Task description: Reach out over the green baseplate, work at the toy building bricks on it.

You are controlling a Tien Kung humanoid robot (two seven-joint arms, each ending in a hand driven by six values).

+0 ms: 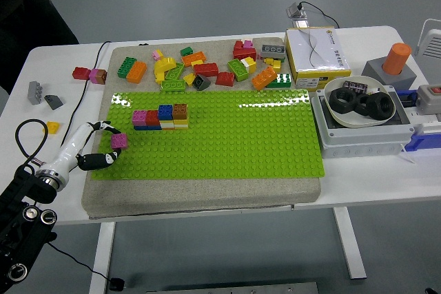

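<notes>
Pinching a small pink brick between its fingertips, the left hand sits at the left edge of the green baseplate, in the lower left of the frame. The grip looks shallow, with only the tips on the brick, so it could twist or pop free if pushed down at an angle. Whether the brick is already seated on the studs or just above them cannot be told from this view.

Near the hand, a black cable loops out from the forearm beside a yellow piece; the loop could snag if the forearm swings outward. Higher up at the left lie two grey pieces and a red and pink pair, well apart from the hand.

Just to the right and above the held brick stands a short row of stacked bricks on the baseplate. A push toward it that runs too far could knock the row loose or shift the plate on the grey mat beneath.

Along the top centre a heap of loose bricks lies off the plate, out of the way. At the right are a white box, a bowl of black rings and an orange cylinder, too far off to be at risk. A person's dark sleeve shows at the upper left corner.
</notes>
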